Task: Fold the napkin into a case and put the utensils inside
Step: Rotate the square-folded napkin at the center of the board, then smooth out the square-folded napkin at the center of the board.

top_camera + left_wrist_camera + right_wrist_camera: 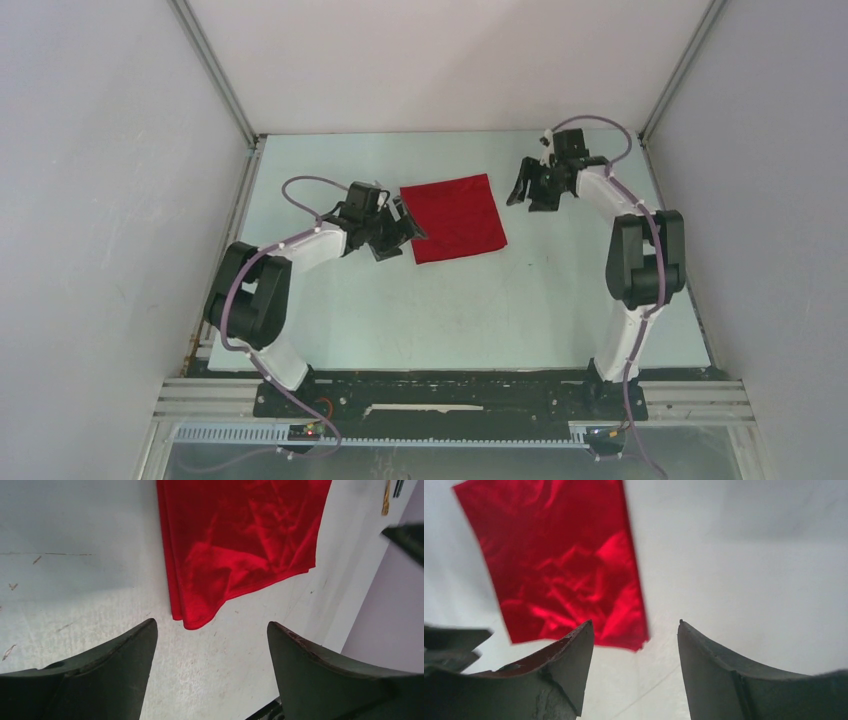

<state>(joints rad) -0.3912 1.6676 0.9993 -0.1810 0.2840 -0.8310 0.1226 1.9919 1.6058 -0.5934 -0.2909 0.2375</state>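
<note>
**Two hands released, red napkin flat between them**

Item 1. Left hand [408,228]: fingers spread wide, nothing held. In its own wrist view the hand [212,625] frames a corner of the cloth, which lies just ahead of the tips and is not touching them.

Item 2. Right hand [527,193]: fingers also spread, nothing held. It is off the cloth's right side with bare desk between them. In its wrist view the hand [634,622] has a cloth corner beyond its left finger.

Item 3. Napkin [455,218]: bright red, shiny, roughly square, flat on the desk [450,310] towards the far middle, slightly askew. Creased surface [559,565]. The left wrist view shows layered edges [240,535] down one side, so it looks doubled over.

Item 4. Utensils: seen only in the left wrist view, beyond the cloth by the desk's edge. A slim gold fork [386,499], and beside it a dark piece [398,487] cut off by the frame, kind not clear.
</note>
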